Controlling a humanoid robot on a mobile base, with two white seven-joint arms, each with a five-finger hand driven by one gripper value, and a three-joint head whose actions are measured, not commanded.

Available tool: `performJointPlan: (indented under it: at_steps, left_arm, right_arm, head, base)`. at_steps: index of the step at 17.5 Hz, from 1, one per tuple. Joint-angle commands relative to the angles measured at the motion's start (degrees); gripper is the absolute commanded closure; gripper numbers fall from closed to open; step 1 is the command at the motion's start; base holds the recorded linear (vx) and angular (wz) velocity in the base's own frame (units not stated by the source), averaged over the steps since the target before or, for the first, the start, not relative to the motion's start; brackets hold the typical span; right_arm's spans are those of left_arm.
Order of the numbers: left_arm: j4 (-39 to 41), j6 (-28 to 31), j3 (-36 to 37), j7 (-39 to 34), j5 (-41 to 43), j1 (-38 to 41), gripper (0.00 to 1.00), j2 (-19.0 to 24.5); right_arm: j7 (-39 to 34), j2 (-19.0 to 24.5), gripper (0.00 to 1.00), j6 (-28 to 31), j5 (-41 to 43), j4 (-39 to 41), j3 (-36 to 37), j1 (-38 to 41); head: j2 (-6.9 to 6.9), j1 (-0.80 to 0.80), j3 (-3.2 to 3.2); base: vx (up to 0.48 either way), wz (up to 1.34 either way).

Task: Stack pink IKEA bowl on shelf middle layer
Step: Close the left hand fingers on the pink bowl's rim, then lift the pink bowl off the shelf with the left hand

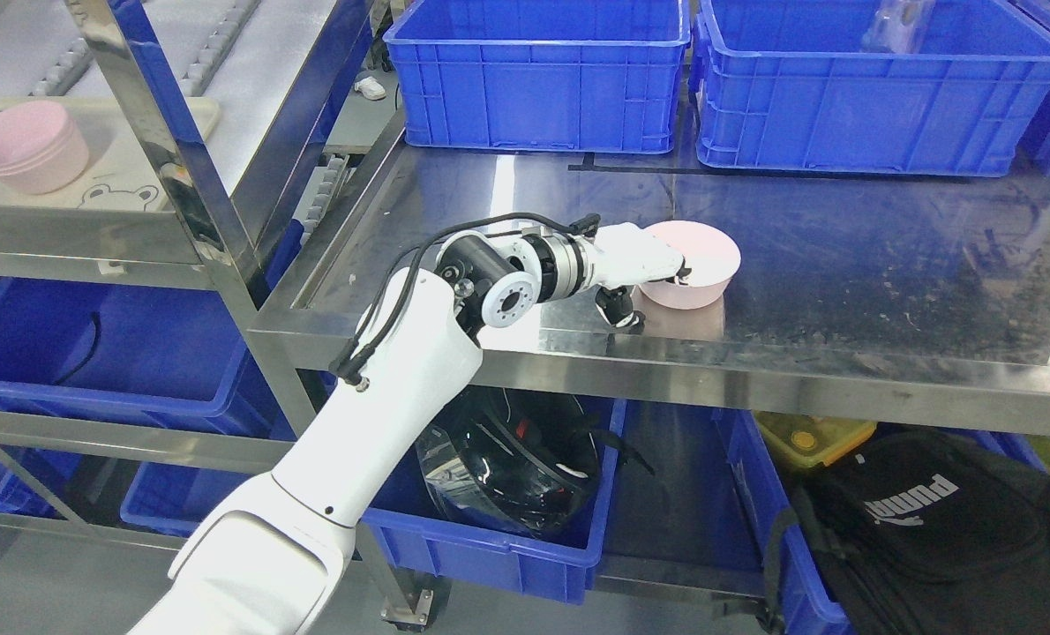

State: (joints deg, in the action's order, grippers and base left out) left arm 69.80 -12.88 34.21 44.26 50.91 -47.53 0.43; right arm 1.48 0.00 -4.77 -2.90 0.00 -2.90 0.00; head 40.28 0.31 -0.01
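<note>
A pink bowl (701, 265) sits upright on the steel table (843, 265), near its front edge. My left hand (644, 282) has come in from the lower left and is at the bowl's left side, not yet gripping it: white fingers (657, 256) lie over the rim and the dark-tipped thumb (622, 313) is still clear of the outer wall. The bowl's base appears to rest on the table. A stack of pink bowls (26, 145) stands on a pale tray (137, 176) on the shelf at the far left.
Two large blue crates (538, 75) (869, 88) stand along the back of the table. A steel shelf post (181, 168) rises between the shelf and the table. Under the table are blue bins, a helmet (512, 463) and a black bag (931, 520).
</note>
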Motion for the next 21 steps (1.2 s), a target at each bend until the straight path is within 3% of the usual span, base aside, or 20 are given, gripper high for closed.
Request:
performJointPlan:
  at_steps: [1, 5, 10, 16, 21]
  left_arm:
    - [-3.53, -0.74, 0.07, -0.31, -0.19, -0.11, 0.74, 0.57]
    - [-3.53, -6.18, -4.40, 0.12, -0.46, 0.07, 0.98, 0.57]
    - [-0.91, -9.44, -9.77, 0.48, -2.47, 0.15, 1.00, 0.57]
    - [6.13, -13.40, -19.25, 6.54, -8.63, 0.15, 1.00, 0.57]
    - [9.73, -25.07, -25.94, 8.74, -18.81, 1.64, 1.00, 0.57]
  right_arm:
    - [0.02, -1.00, 0.00, 0.03, 0.00, 1.00, 0.00, 1.23]
    - [0.02, -1.00, 0.00, 0.03, 0.00, 1.00, 0.00, 1.23]
    - [0.02, -1.00, 0.00, 0.03, 0.00, 1.00, 0.00, 1.23]
    - [0.02, -1.00, 0.00, 0.03, 0.00, 1.00, 0.00, 1.23]
    - [0.02, -1.00, 0.00, 0.03, 0.00, 1.00, 0.00, 1.23]
  head:
    - [0.00, 0.00, 0.00]
    - [0.00, 0.00, 0.00]
    - [0.00, 0.00, 0.00]
    - [0.00, 0.00, 0.00]
    - [0.00, 0.00, 0.00]
  base:
    - [0.000, 0.00]
    - [0.000, 0.00]
    - [0.000, 0.00]
    - [0.000, 0.00]
    - [0.000, 0.00]
